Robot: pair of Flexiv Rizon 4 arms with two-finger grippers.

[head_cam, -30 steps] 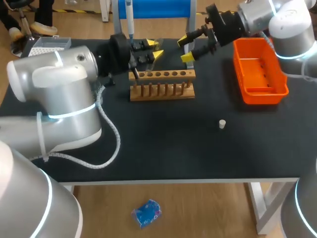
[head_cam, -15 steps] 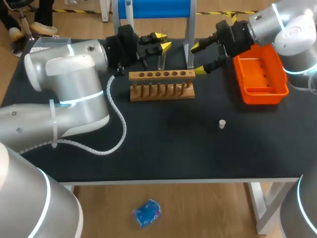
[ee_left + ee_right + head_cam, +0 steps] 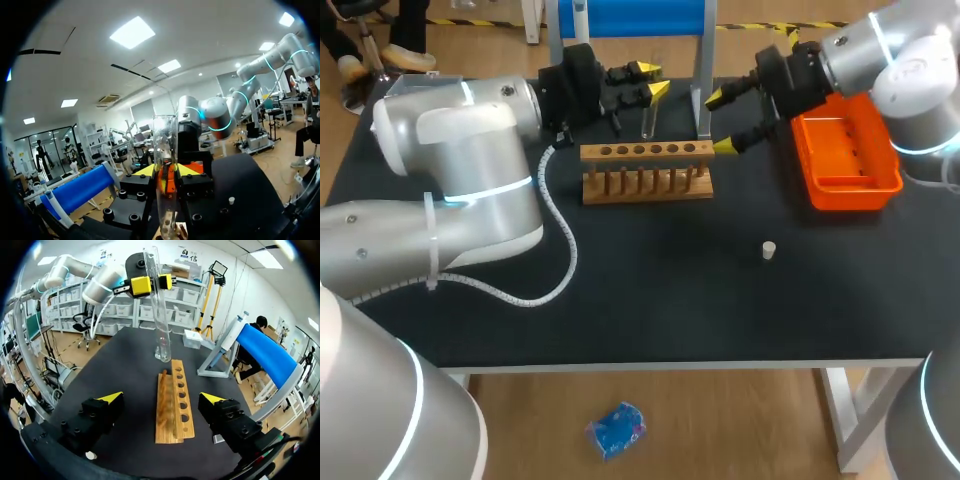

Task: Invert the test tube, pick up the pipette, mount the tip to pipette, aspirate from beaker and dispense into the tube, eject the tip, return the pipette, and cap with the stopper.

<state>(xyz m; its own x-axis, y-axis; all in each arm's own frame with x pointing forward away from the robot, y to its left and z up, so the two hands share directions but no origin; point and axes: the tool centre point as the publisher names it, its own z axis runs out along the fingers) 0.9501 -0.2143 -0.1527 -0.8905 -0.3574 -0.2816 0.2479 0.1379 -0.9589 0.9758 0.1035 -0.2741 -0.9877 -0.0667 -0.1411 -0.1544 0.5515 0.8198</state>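
Note:
A clear glass test tube [image 3: 647, 122] hangs upright in my left gripper [image 3: 642, 84], which is shut on it just behind the wooden tube rack [image 3: 647, 170]. In the left wrist view the tube [image 3: 165, 145] stands between the yellow tips of that gripper [image 3: 166, 172]. My right gripper [image 3: 725, 120] is open by the rack's right end, with nothing in it. From the right wrist view its fingers [image 3: 161, 398] straddle the rack [image 3: 175, 407], with the tube [image 3: 159, 310] beyond its far end. A white stopper [image 3: 769, 250] lies on the mat. The pipette [image 3: 580, 15] hangs on the blue stand [image 3: 630, 18].
An orange bin [image 3: 845, 145] sits at the right, behind my right gripper. A tip box [image 3: 420, 92] stands at the back left, partly hidden by my left arm. The blue stand's posts [image 3: 703, 85] rise just behind the rack.
My left gripper has moved the tube back from the rack's left end to behind its middle. My right gripper has drawn away to the right.

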